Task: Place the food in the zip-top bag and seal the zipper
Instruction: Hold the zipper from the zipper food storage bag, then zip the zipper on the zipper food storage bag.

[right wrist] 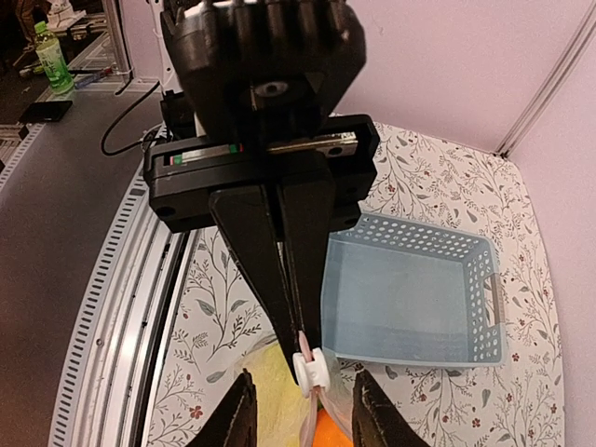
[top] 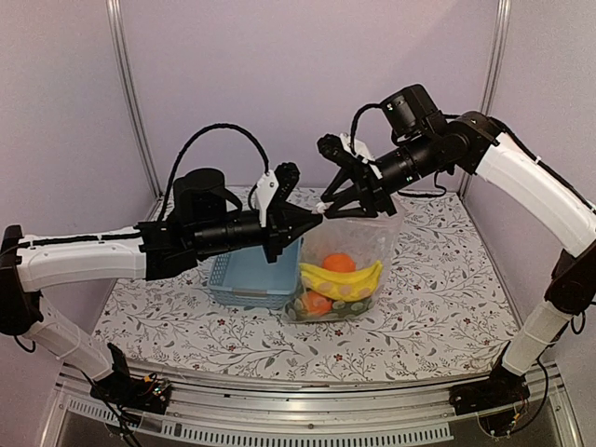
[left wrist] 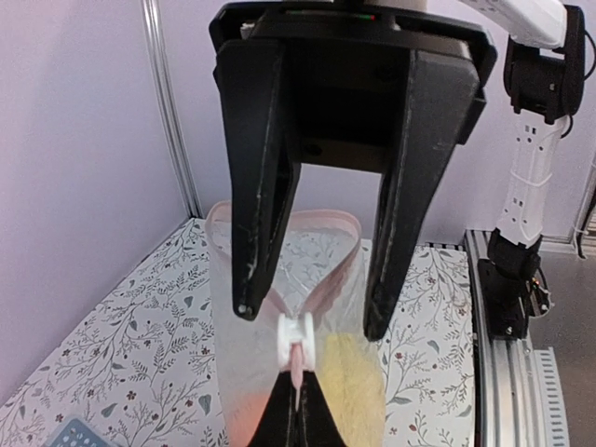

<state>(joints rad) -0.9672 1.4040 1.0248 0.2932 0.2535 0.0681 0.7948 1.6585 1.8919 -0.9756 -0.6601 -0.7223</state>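
**Food in the bag, mouth not yet sealed**

In the middle of the top view the zip-top bag [top: 368,237] hung upright between my two arms, with its bottom resting on the worktop [top: 447,298]. The food was inside it: a yellow banana [top: 343,278] lay across, an orange piece [top: 338,262] sat above it, and some red and green pieces [top: 321,304] were at the bottom. The blue basket [right wrist: 410,289] stood just left of the bag, and I saw no food in it. So I judged the first part of the task as done.

My left pincer [right wrist: 296,326] was closed tight on the end of the bag's mouth, and it held that corner up. The white slider [left wrist: 296,333] sat just in front of its tips. My right pincer [left wrist: 309,315] was open, with one finger at each side of the slider. As far as I could see, it touched neither the slider nor the plastic.

The zipper [left wrist: 340,270] showed as a pink strip in the left wrist view. Behind the slider its two sides spread apart in a wide loop towards the top of the frame, so the mouth was open along almost all its length.

What was left, in my opinion, was the whole sealing: to close the right pincer on the slider and draw it along the strip to the far end, while the left one kept the corner fixed.
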